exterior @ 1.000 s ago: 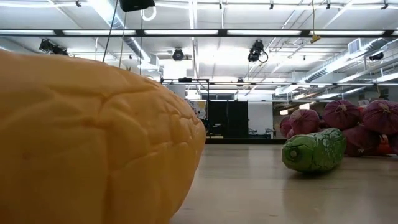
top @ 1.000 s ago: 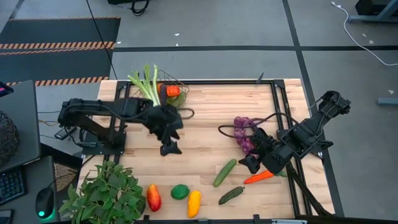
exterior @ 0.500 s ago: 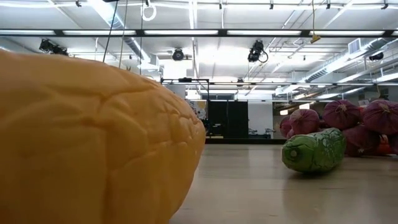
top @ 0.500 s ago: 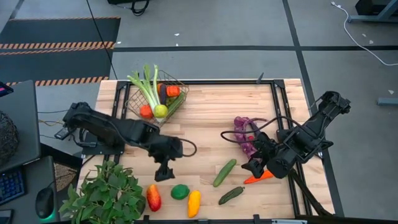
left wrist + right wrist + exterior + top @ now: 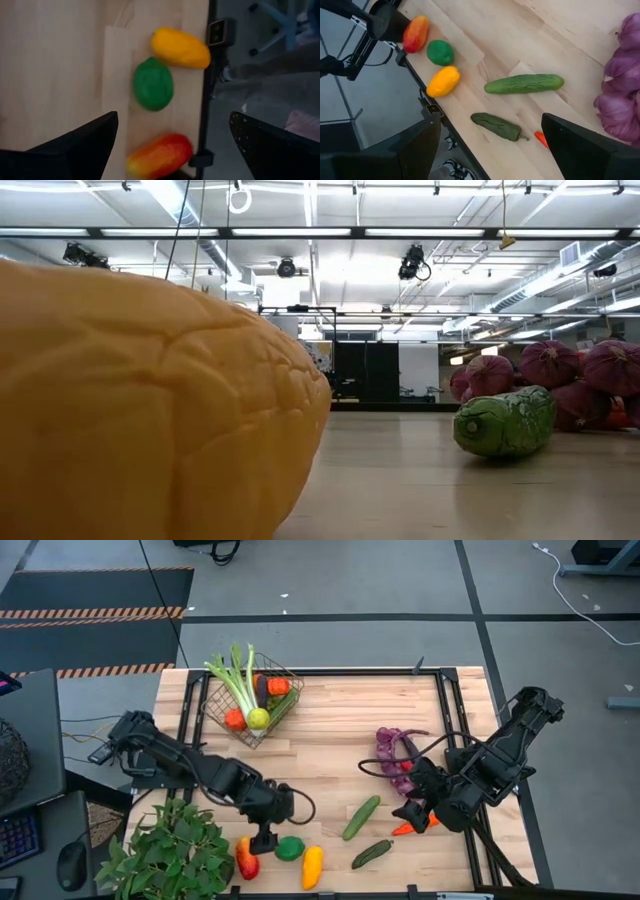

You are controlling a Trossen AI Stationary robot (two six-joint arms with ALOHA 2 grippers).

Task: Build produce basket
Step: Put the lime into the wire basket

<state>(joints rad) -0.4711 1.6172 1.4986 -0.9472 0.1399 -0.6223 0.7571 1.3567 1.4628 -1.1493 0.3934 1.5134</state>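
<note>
The wire basket [image 5: 262, 712] stands at the far left and holds celery [image 5: 236, 680] and several small pieces. My left gripper [image 5: 262, 839] is open and empty, hovering by a red-orange piece [image 5: 160, 156], a green piece [image 5: 153, 84] and a yellow piece [image 5: 180, 47] lying at the near edge. My right gripper [image 5: 412, 814] is open and empty above the carrot [image 5: 404, 830], whose tip shows in the right wrist view [image 5: 541, 139]. Purple onions [image 5: 394, 754], a light cucumber [image 5: 361, 817] and a dark cucumber [image 5: 371, 853] lie on the table.
A leafy green plant [image 5: 170, 852] stands at the near left corner, close to my left arm. A black frame [image 5: 445, 710] runs along the table's edges. The low view is largely filled by the yellow piece [image 5: 150, 400], with the light cucumber and onions [image 5: 580, 375] behind.
My left gripper has gone from beside the basket toward the table's near edge, down to the red-orange and green pieces, staying open. My right gripper has shifted a little toward the near edge and now covers most of the carrot. The produce has not moved.
</note>
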